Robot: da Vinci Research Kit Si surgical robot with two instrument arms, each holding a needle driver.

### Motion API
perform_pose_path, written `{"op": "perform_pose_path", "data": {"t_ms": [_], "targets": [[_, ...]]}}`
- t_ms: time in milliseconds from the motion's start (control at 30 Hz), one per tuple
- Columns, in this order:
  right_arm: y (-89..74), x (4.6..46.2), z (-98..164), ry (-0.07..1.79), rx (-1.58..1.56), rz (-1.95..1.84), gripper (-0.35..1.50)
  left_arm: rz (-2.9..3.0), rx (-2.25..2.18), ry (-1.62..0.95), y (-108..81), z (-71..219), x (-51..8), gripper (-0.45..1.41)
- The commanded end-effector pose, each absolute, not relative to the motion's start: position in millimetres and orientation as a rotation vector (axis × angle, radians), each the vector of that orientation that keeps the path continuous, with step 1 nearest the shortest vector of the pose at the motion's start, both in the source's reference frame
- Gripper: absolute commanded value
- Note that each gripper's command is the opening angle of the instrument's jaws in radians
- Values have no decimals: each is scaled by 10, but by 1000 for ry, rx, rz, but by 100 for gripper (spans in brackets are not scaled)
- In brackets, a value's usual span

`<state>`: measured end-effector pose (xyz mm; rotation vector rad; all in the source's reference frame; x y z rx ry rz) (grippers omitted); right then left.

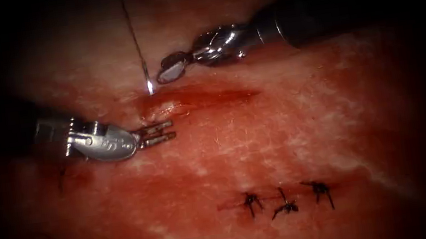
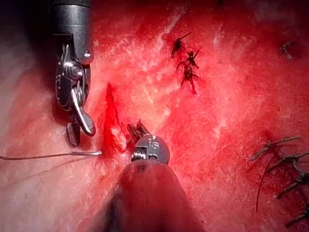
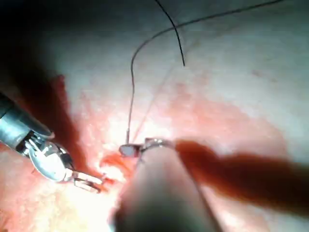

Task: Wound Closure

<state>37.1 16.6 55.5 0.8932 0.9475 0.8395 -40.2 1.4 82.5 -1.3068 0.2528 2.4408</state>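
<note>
Tissue (image 1: 260, 146), a broad slab wet with red fluid (image 1: 205, 99), carries an open cut (image 1: 194, 100) running across the upper middle of the endoscope view. Right arm's hand (image 1: 171, 70) enters from the upper right and hovers above the cut's left end; its jaws stand slightly parted and hold nothing. Left arm's hand (image 1: 162, 132) lies just below the same end of the cut, jaws a little apart and empty, tips pointing right. Three tied stitches (image 1: 284, 200) with short cut ends sit in a row well below the cut. Needle (image 1: 145, 71) stands at the cut's left end, its front part sunk in the tissue, free of both hands. Thread (image 1: 128, 21) rises from the needle's upper end.
</note>
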Motion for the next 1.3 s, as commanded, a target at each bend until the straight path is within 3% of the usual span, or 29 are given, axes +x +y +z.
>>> {"op": "perform_pose_path", "data": {"t_ms": [33,167,567,833,1000,1200,1300], "targets": [[162,378,560,948,896,839,103,2431,-1294,248,6,828,-403,-45],[162,379,560,950,891,835,103,2384,-1273,224,3,821,-398,-45],[155,381,561,953,889,834,101,1840,-1441,-527,-1,756,-423,-45],[153,380,558,947,901,849,101,1796,-1460,-654,-12,733,-426,-45],[155,372,546,900,979,941,94,1878,-1508,-544,-7,699,-426,-45],[160,367,523,891,1010,965,93,2190,-1545,-20,12,675,-414,-45],[161,368,515,890,1044,1001,91,2237,-1539,88,17,674,-410,-45]]}}
